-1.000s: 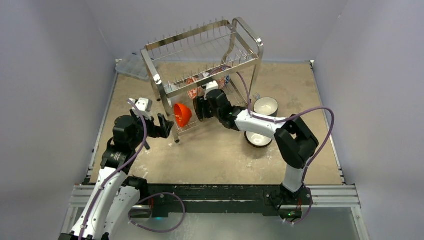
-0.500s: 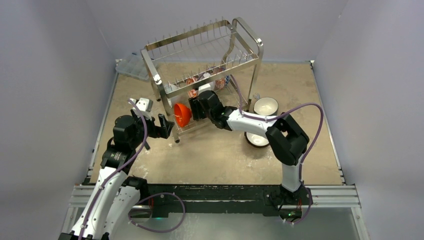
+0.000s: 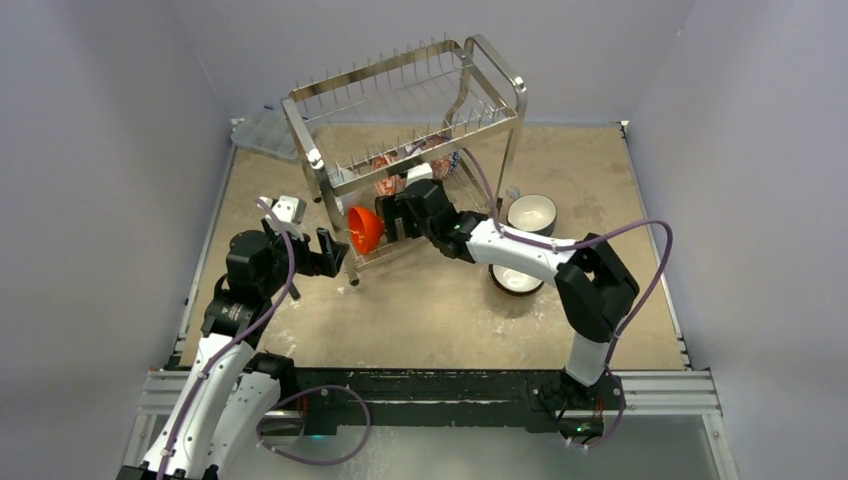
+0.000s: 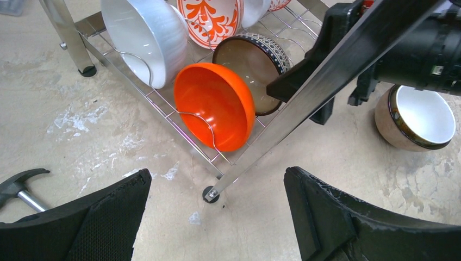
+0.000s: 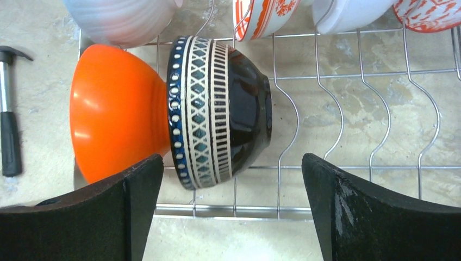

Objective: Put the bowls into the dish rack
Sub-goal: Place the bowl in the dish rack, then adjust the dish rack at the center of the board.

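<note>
Overhead view: the dish rack [image 3: 405,120] stands at the far middle of the counter [image 3: 430,310], with bowls on edge in its lower tier. The orange bowl [image 3: 366,229] is at the rack's front left corner. The left hand [image 3: 335,252] hovers just left of that corner, its fingers apart and holding nothing. The right hand [image 3: 392,218] reaches into the front of the lower tier, just right of the orange bowl. Two white-lined bowls [image 3: 531,212] [image 3: 517,278] sit upright on the counter to the right of the rack. Left wrist view: the left hand [image 4: 216,174] is spread wide above the rack's front foot. Beyond it the orange bowl [image 4: 215,111] leans on the wires, mouth toward the camera, with the patterned bowl [image 4: 255,68] close behind it. A white bowl [image 4: 144,38] and a red floral bowl [image 4: 212,19] stand deeper in the rack. Right wrist view: the right hand [image 5: 232,159] is spread wide, with a clear gap between its right finger and the patterned bowl [image 5: 223,111]. That bowl rests on its side on the rack wires, its rim against the orange bowl [image 5: 117,130].
</note>
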You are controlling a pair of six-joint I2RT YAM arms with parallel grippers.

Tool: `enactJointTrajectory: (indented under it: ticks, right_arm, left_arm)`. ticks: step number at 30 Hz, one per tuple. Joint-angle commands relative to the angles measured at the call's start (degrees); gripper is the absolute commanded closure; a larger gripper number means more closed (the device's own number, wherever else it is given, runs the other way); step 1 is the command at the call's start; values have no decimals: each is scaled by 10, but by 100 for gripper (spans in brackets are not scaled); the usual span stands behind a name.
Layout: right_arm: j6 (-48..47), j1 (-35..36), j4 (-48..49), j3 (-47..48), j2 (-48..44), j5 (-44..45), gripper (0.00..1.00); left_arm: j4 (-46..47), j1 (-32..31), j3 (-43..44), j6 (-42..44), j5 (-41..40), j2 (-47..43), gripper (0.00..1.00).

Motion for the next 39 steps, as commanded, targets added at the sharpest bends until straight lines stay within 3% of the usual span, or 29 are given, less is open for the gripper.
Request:
enactJointTrajectory:
  ticks: [1, 18, 27, 32, 39]
  right_arm:
    - [19, 3, -3, -13, -54, 0, 1]
    - [85, -31, 58, -189, -215, -162, 1]
    - [98, -193, 100, -281, -333, -280, 1]
    - [67, -293, 92, -258, -322, -321, 1]
    - [58, -351, 105, -213, -256, -392, 6]
  left_arm:
    - [22, 1, 8, 7, 8, -3, 8]
    - [-14, 1, 51, -8, 15, -8, 8]
    - [-27, 1, 64, -62, 69, -11, 10]
    - [-44, 0, 63, -117, 90, -10, 14]
    - [-84, 1, 63, -147, 113, -49, 15]
